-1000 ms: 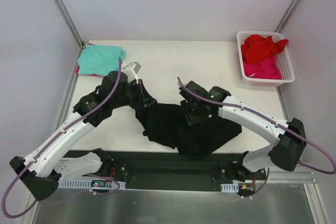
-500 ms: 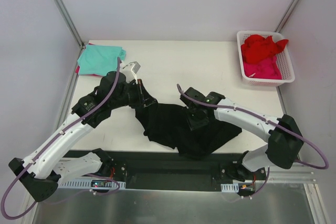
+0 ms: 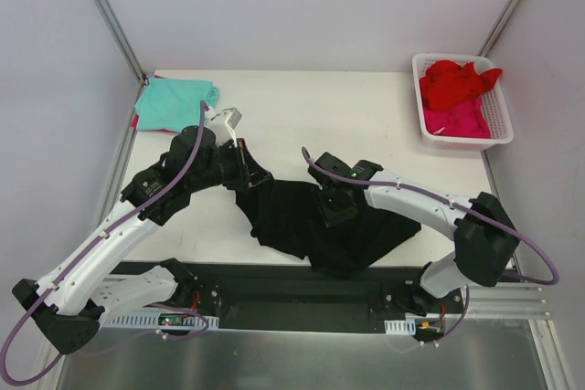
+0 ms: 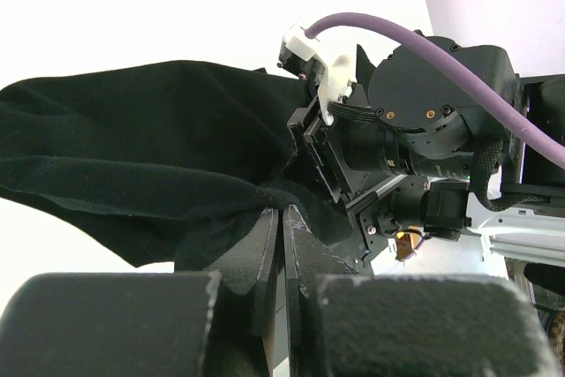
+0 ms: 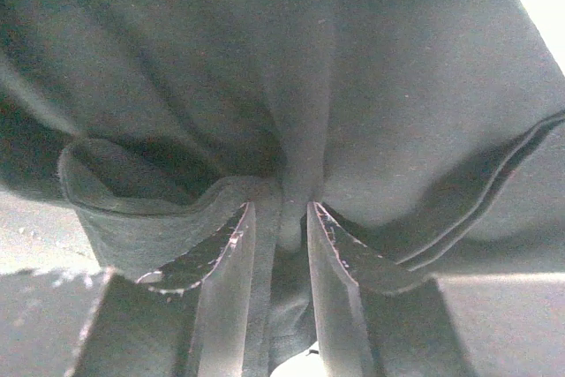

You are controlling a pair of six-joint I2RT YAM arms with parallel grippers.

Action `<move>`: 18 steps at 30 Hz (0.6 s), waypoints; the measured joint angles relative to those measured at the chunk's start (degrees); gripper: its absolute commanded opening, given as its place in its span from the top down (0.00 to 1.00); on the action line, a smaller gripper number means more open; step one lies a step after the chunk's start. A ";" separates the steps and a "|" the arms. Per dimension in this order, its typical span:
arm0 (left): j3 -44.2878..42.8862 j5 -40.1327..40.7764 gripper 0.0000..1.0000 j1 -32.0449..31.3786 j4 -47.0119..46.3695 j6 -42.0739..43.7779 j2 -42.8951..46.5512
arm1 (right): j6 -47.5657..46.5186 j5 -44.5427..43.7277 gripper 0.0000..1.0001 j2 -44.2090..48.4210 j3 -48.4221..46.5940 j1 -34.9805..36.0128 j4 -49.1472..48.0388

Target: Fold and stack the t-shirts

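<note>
A large black t-shirt lies crumpled near the table's front edge, between both arms. My left gripper is shut on its left corner, and the cloth edge is pinched between the jaws. My right gripper is just above the shirt's middle. A raised fold of black cloth is below its part-open fingers. A folded teal t-shirt lies at the back left. A red t-shirt and a pink one are bunched in the basket.
The white slotted basket stands at the back right corner. A sliver of pink cloth shows under the teal shirt. Metal frame posts rise at both back corners. The right arm's wrist is close to my left gripper.
My right gripper has moved down toward the black shirt and narrowed over a fold. The left gripper has hardly moved, still holding the corner.
</note>
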State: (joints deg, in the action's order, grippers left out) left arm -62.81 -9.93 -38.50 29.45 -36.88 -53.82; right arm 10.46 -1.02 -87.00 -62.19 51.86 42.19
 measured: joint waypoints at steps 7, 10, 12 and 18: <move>1.01 0.00 1.00 0.00 0.07 -0.02 0.00 | 0.24 2.05 0.67 -1.51 0.00 0.13 -1.57; 1.03 0.00 1.00 0.00 0.00 -0.02 0.00 | 0.81 2.73 0.67 -1.90 0.00 0.72 -2.29; 1.05 0.00 1.00 0.00 0.00 -0.02 0.00 | 1.09 2.95 0.67 -1.99 -0.07 1.36 -2.58; 1.05 0.00 1.00 0.00 0.00 -0.02 0.00 | 1.36 2.69 0.67 -2.49 -0.79 2.99 -1.99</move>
State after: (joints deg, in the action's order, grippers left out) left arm -61.76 -9.93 -38.50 29.45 -36.91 -53.82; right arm 11.81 1.67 -89.49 -62.98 54.85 40.21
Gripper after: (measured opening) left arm 0.008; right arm 0.332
